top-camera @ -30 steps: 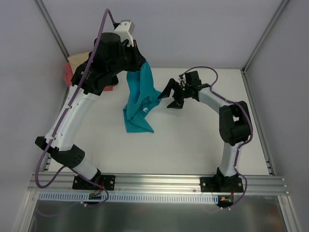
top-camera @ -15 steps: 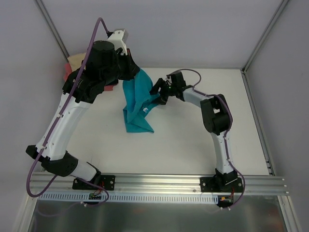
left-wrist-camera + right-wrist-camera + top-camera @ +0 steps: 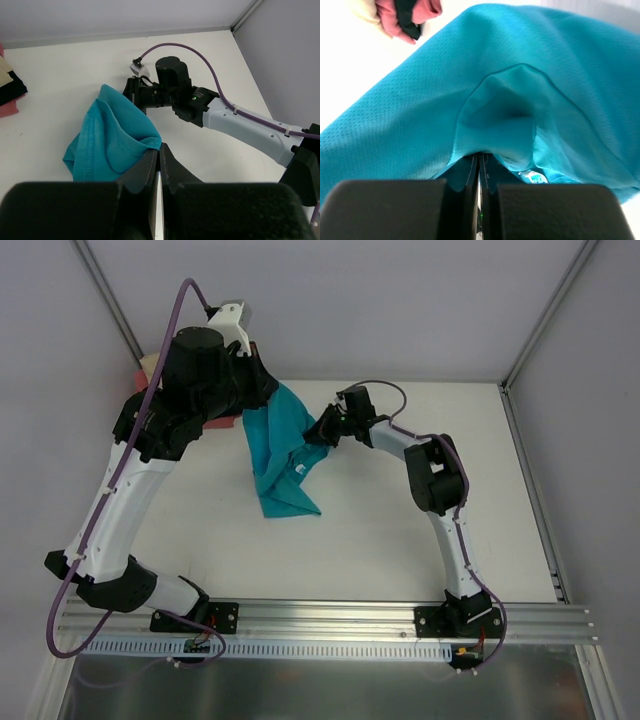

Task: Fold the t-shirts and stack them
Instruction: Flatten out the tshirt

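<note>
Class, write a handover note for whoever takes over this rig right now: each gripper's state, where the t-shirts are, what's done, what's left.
Left gripper: shut on the teal t-shirt, holding it up.
Right gripper: shut on the same shirt.
Its lower end rests on the table. The coral-pink t-shirt, black t-shirt and tan t-shirt lie bunched at the far-left corner.
Done: teal shirt gripped by both arms.
Left: spread and fold it, then stack all four.
</note>
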`<control>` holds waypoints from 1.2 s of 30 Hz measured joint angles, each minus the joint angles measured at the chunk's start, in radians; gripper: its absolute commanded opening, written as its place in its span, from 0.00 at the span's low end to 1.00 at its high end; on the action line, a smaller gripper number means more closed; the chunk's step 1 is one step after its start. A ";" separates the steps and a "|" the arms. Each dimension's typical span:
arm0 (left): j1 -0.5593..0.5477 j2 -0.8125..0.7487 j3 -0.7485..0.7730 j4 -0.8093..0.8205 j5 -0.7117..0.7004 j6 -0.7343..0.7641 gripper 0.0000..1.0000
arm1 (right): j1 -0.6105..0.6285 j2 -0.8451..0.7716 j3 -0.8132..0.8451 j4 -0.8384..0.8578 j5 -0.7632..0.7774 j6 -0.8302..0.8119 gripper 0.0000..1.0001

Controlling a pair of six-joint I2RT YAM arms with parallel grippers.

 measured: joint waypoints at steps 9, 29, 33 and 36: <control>0.000 -0.012 0.000 0.000 -0.021 0.002 0.00 | -0.002 -0.058 -0.051 -0.101 0.042 -0.108 0.00; 0.000 -0.019 -0.001 0.000 -0.020 0.007 0.00 | -0.004 -0.159 -0.081 -0.156 0.074 -0.212 0.63; 0.000 -0.022 -0.001 0.000 -0.020 0.007 0.00 | -0.004 -0.157 -0.098 -0.136 0.073 -0.208 0.64; 0.000 -0.022 0.000 0.000 -0.020 0.008 0.00 | -0.003 -0.145 -0.122 -0.109 0.073 -0.199 0.66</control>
